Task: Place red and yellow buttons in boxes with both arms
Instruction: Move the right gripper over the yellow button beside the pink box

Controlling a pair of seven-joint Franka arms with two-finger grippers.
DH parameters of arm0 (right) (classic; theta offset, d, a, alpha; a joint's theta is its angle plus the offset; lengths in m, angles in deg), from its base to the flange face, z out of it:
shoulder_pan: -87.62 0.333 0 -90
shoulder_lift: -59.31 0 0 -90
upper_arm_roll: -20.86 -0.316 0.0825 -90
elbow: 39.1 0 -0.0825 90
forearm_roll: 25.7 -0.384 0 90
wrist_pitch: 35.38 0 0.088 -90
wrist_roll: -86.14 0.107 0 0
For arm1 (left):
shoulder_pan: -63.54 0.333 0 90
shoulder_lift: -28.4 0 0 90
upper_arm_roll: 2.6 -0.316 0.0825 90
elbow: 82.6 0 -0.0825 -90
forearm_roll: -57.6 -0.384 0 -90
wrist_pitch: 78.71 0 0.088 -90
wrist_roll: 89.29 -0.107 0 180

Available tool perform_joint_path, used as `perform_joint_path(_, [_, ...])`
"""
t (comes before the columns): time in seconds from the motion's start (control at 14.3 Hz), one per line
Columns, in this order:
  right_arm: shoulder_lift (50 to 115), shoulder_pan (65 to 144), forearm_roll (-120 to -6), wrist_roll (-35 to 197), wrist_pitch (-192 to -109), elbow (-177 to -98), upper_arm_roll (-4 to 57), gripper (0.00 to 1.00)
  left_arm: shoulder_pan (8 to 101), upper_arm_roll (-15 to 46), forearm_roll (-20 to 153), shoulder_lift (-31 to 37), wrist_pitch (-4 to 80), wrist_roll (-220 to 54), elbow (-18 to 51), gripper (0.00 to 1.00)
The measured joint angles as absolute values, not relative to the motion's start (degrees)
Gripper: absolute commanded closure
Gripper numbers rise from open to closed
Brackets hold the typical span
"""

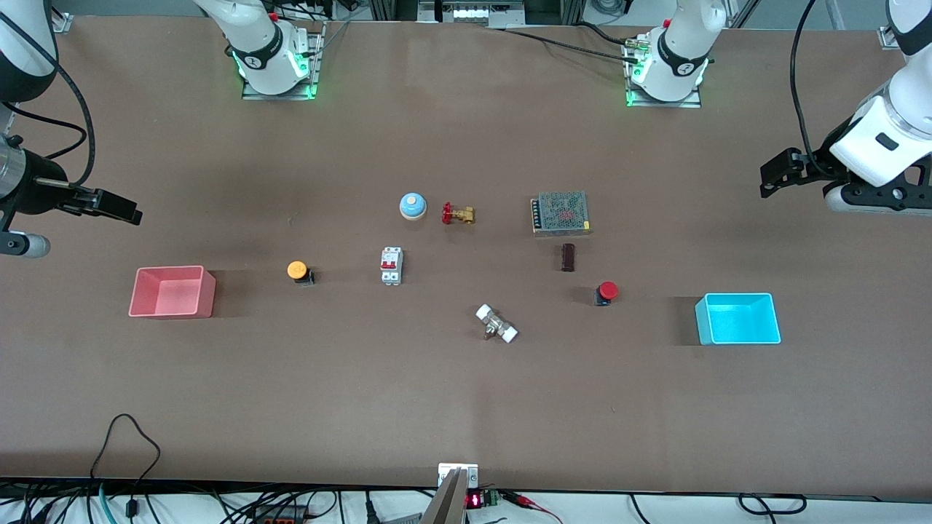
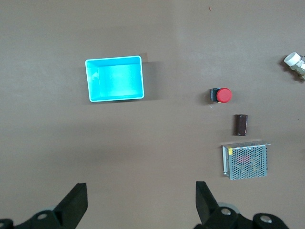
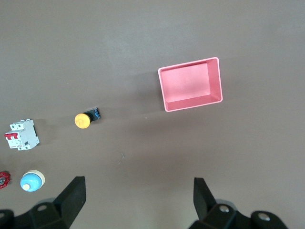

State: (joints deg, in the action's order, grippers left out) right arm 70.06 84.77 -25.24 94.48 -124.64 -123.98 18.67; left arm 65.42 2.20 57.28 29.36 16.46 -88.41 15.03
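Note:
The yellow button [image 1: 298, 271] stands on the table beside the pink-red box [image 1: 171, 309], toward the right arm's end. The red button [image 1: 606, 292] stands beside the cyan box [image 1: 737, 320], toward the left arm's end. Both boxes are empty. My right gripper [image 1: 125, 211] is open and empty, raised over the table at its own end. The right wrist view shows the gripper [image 3: 138, 200], the pink-red box [image 3: 190, 84] and the yellow button [image 3: 83, 119]. My left gripper [image 1: 773, 178] is open and empty, raised at its own end. The left wrist view shows the gripper [image 2: 141, 202], the cyan box [image 2: 115, 78] and the red button [image 2: 222, 95].
Mid-table lie a blue-and-cream bell [image 1: 412, 206], a red-handled brass valve [image 1: 457, 215], a grey mesh-topped unit [image 1: 560, 212], a white circuit breaker [image 1: 391, 266], a dark brown block [image 1: 568, 257] and a white-capped fitting [image 1: 496, 324]. Cables hang along the table's front edge.

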Motion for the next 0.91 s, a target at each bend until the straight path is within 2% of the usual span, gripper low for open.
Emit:
perform_joint_path(0.49, [70.1, 84.8, -25.3, 93.7, -124.4, -124.3, 18.6, 0.00, 65.4, 2.2, 57.3, 29.4, 16.4, -88.4, 15.0, 0.00])
perform_joint_path(0.91, [70.4, 85.2, -25.4, 92.8, -124.7, -130.8, 16.5, 0.00, 65.4, 2.2, 57.3, 29.4, 16.3, -88.4, 15.0, 0.00])
